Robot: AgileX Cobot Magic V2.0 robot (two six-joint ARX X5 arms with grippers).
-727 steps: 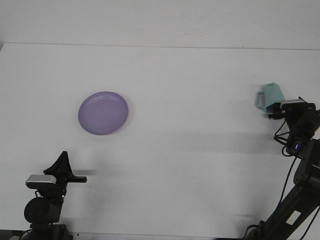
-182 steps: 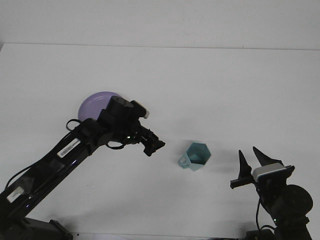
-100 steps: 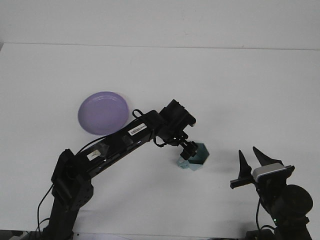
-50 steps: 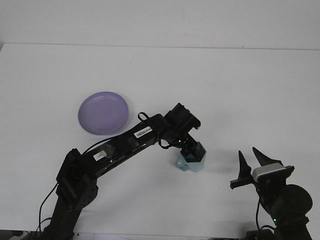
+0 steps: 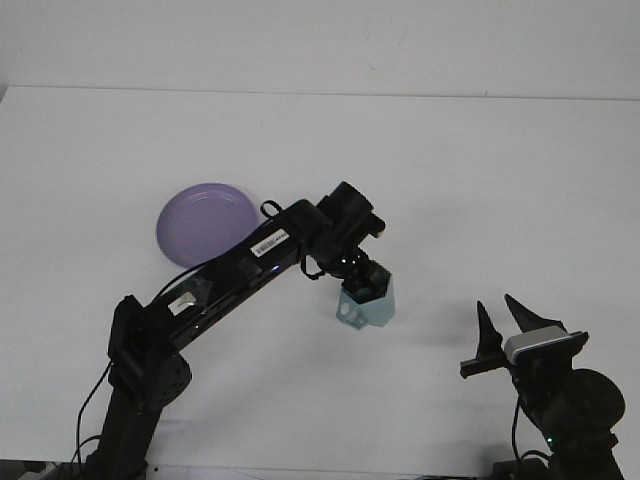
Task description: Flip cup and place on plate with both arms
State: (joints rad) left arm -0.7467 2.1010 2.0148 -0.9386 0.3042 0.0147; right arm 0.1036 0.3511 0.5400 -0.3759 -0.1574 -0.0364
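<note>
A pale teal cup (image 5: 366, 304) with a small handle hangs just above the white table, mouth up, held at its rim by my left gripper (image 5: 362, 280), which is shut on it. The left arm reaches in from the lower left. A purple plate (image 5: 200, 225) lies flat to the left, partly behind that arm. My right gripper (image 5: 503, 325) rests at the lower right, well apart from the cup, its two black fingers spread open and holding nothing.
The white table (image 5: 450, 180) stretches wide behind and to the right of the cup. The left arm's links (image 5: 220, 280) cross the space between the plate and the cup.
The left gripper came down on the cup's rim, shut on it, and has lifted it slightly up and to the left. The right arm has risen and drawn back to the lower right.
</note>
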